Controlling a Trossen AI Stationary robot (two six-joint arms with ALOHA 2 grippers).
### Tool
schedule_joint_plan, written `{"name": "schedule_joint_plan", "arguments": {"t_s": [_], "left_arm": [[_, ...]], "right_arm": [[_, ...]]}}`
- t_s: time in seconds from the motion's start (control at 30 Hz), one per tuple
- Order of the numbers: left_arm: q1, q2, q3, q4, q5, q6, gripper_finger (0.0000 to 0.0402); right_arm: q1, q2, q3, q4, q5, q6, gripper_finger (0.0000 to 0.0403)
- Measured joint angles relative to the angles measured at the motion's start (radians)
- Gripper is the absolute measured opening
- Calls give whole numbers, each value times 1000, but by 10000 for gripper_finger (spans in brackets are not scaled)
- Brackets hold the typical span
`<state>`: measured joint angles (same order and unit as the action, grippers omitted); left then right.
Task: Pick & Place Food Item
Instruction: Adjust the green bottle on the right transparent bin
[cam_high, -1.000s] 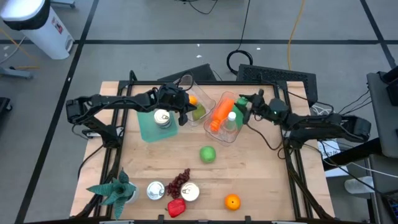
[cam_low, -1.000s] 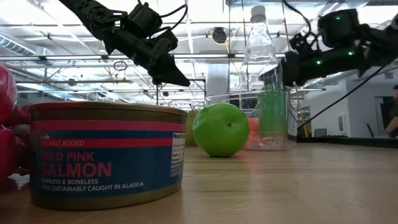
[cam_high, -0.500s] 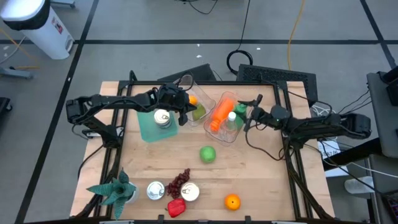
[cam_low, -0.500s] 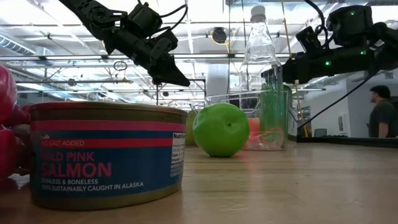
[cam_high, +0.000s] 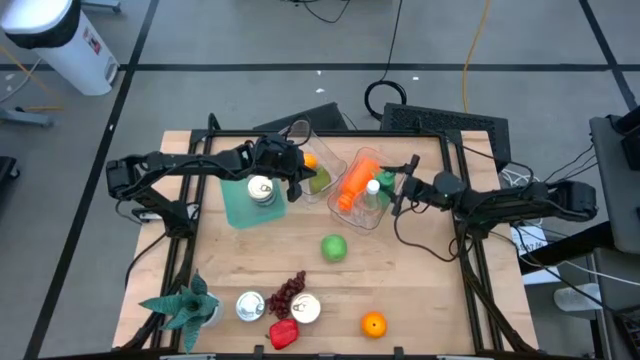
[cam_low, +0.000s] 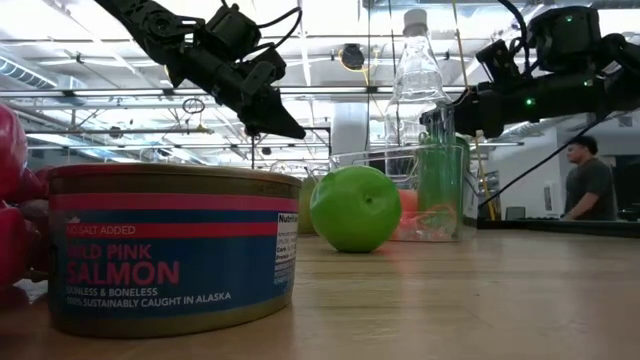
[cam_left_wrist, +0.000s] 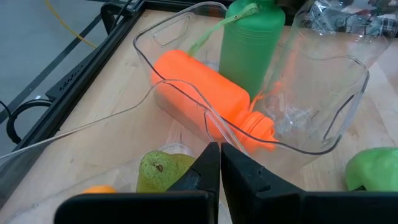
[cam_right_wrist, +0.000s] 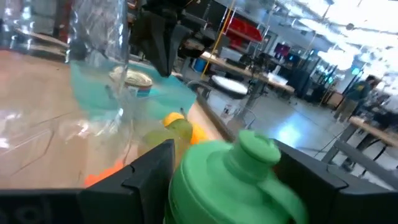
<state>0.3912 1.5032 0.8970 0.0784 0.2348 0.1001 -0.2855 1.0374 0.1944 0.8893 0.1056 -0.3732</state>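
Two clear bins stand side by side at the table's far middle. The left bin (cam_high: 312, 165) holds a pear (cam_left_wrist: 163, 172) and a small orange fruit. The right bin (cam_high: 365, 205) holds an orange bottle (cam_left_wrist: 205, 93), a clear bottle (cam_low: 415, 80) and a green bottle (cam_high: 386, 179). My right gripper (cam_right_wrist: 230, 162) reaches in from the right, its fingers on either side of the green bottle's top. My left gripper (cam_left_wrist: 219, 168) hangs shut above the left bin's near rim, holding nothing. A green apple (cam_high: 334, 247) lies on the wood nearer the front. My right gripper has the green bottle's shoulder (cam_right_wrist: 186, 186), just under the cap, between its two fingers. The fingers come in level from the table's right side, across the bottle. The bottle stands upright inside the right bin (cam_low: 440, 190).
A teal dish with a can (cam_high: 258, 192) sits under my left arm. Along the near edge are a plant (cam_high: 185, 305), two cans (cam_high: 250, 305), grapes (cam_high: 288, 292), a red pepper (cam_high: 283, 333) and an orange (cam_high: 373, 323). Bare wood lies around the apple.
My right gripper has swung toward the table's near edge and rolled about its own line. The green bottle has gone with it, from leaning to standing upright in the right bin.
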Motion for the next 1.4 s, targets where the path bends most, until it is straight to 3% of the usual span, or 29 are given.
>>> {"name": "schedule_joint_plan", "arguments": {"t_s": [0.67, 1.0, 1.2, 1.27, 1.4], "left_arm": [[0, 0, 0, -1, 1, -4, 24], [-1, 0, 0, -24, 1, -4, 24], [-1, 0, 0, -24, 2, -1, 24], [-1, 0, 0, -24, 2, 0, 24], [-1, 0, 0, -23, 2, 9, 24]], "right_arm": [[0, -23, -3, 15, -1, 96, 312], [0, -196, -3, -88, -9, 100, 322], [-23, -318, 30, -69, -82, 149, 317], [-67, -351, 101, -191, -97, 186, 303], [-196, -326, 350, -663, -179, 260, 258]]}}
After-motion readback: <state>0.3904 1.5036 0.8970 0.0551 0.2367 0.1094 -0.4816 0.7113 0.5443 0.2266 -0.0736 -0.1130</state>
